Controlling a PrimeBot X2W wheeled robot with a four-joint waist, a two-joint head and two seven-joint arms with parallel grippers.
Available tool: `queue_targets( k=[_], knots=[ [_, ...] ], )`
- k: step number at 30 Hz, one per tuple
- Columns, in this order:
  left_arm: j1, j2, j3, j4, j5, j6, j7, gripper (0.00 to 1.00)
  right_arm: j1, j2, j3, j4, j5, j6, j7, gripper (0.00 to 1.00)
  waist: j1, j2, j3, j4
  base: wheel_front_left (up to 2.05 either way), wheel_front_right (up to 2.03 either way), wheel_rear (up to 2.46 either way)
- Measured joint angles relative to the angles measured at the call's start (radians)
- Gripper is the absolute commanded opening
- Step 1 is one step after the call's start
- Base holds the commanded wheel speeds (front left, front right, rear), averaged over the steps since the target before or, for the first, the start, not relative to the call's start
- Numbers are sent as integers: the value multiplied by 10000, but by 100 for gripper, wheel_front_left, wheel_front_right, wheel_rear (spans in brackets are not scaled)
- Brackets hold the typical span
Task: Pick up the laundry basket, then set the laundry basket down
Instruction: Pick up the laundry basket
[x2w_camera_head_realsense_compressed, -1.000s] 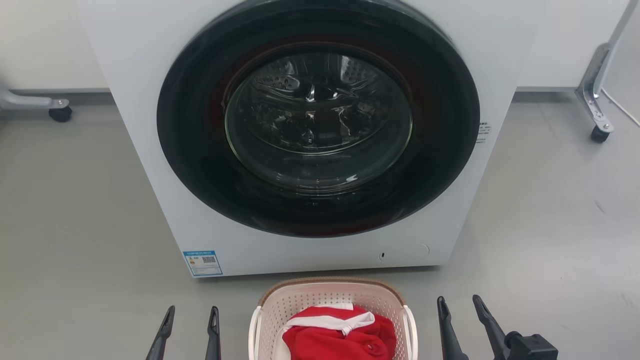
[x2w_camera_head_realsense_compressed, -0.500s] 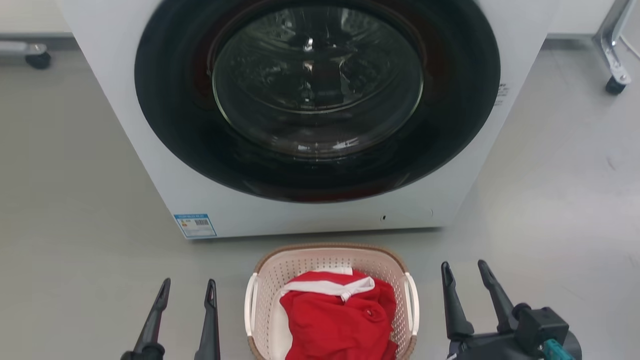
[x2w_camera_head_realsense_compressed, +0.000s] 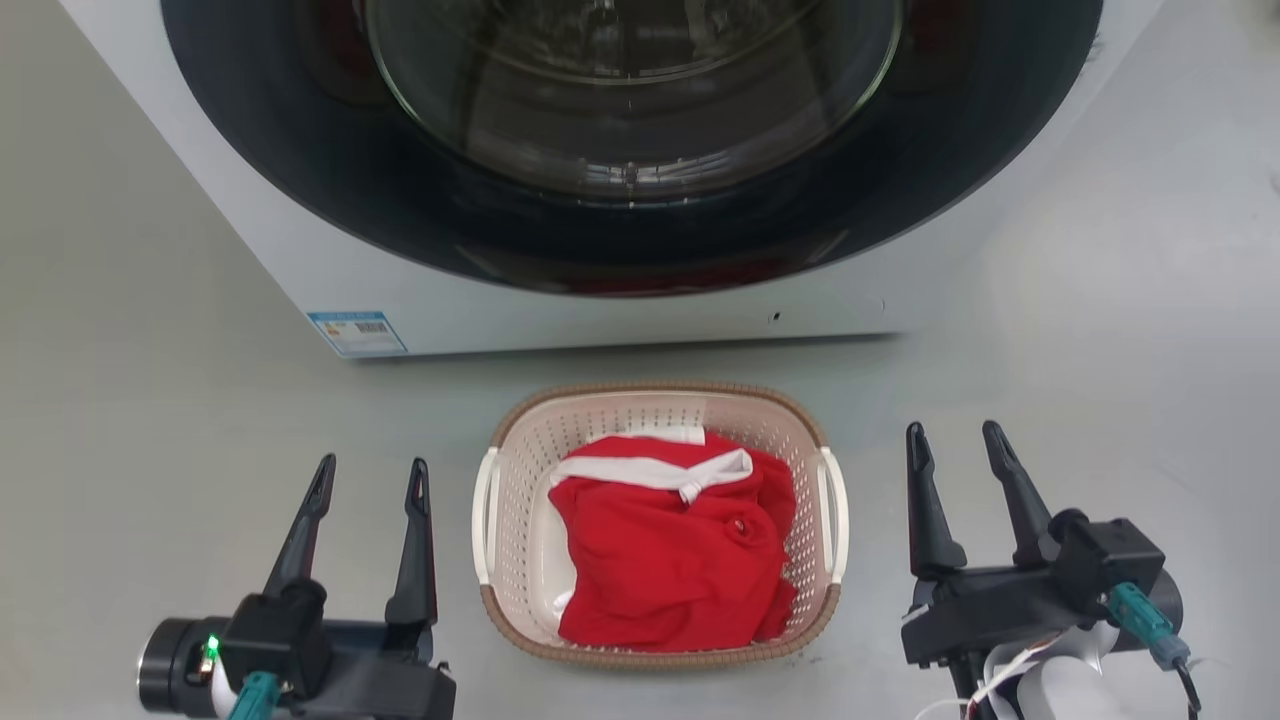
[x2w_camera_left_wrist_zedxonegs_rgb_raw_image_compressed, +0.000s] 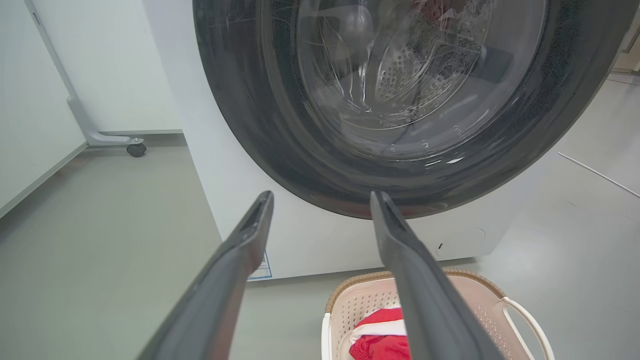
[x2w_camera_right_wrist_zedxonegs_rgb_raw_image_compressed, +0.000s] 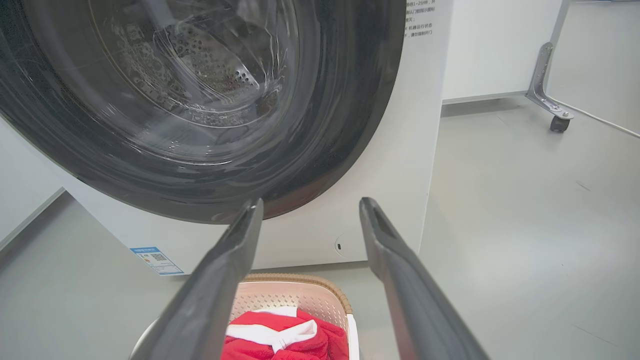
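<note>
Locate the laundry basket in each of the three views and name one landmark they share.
Head view: laundry basket at lower centre, on the floor in front of the washer.
Left wrist view: laundry basket at the bottom edge, right of centre, cut off by the frame.
Right wrist view: laundry basket at the bottom edge, left of centre, cut off by the frame.
Shared landmark: the blue label at the washer's lower front corner.

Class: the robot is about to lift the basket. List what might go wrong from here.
1. The left tool and right tool, both open, flank the basket without touching its handles; a finger may miss or slip off.
2. An uneven lift could tilt it and spill the red garment.
3. The washer stands close behind; swinging forward might hit it.
</note>
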Motion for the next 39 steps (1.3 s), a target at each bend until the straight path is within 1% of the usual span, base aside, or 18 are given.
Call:
queue_targets(
  k=[8,9,15,16,19,20,25,28,34,39],
  knots=[
    [-1199,-52,-82,819,27,-96,0,100,-916,-4,-203,604,-27,48,-12,100,1,1,1171,31,0,0,0],
    [-1364,-67,-92,940,31,-171,0,100,-1032,-13,-205,708,-29,67,-23,100,0,1,1316,41,0,0,0],
    [-2228,-150,-86,1801,23,-184,2,100,-1912,-40,-203,1302,-88,140,-25,100,-1,1,2201,113,0,0,0],
    [-2352,-153,-77,1952,6,-257,2,100,-2084,-48,-205,1427,-96,173,-25,100,0,1,2352,124,0,0,0],
    [-2766,-178,-75,2429,-35,-272,6,100,-2482,-52,-194,1783,-134,180,-27,100,0,1,2786,153,0,0,0],
    [-2905,-186,-79,2581,-36,-357,8,100,-2564,-54,-188,1902,-174,184,-27,100,0,1,2925,161,0,0,0],
    [-3543,-251,-140,3302,-50,-491,42,100,-2906,-58,-201,2537,-190,199,-27,100,-1,1,3579,205,0,0,0],
    [-3876,-288,-173,3737,-92,-539,44,100,-3141,-58,-199,2869,-190,209,-25,100,-1,1,3917,240,0,0,0],
    [-4222,-332,-405,4566,-121,-780,79,100,-3570,-58,-203,3661,-190,209,-25,100,-1,1,4452,329,0,0,0],
    [-4617,-355,-489,5150,-123,-809,140,100,-3885,-58,-161,4196,-190,230,-13,100,-2,1,4799,409,0,0,0]
  ],
)
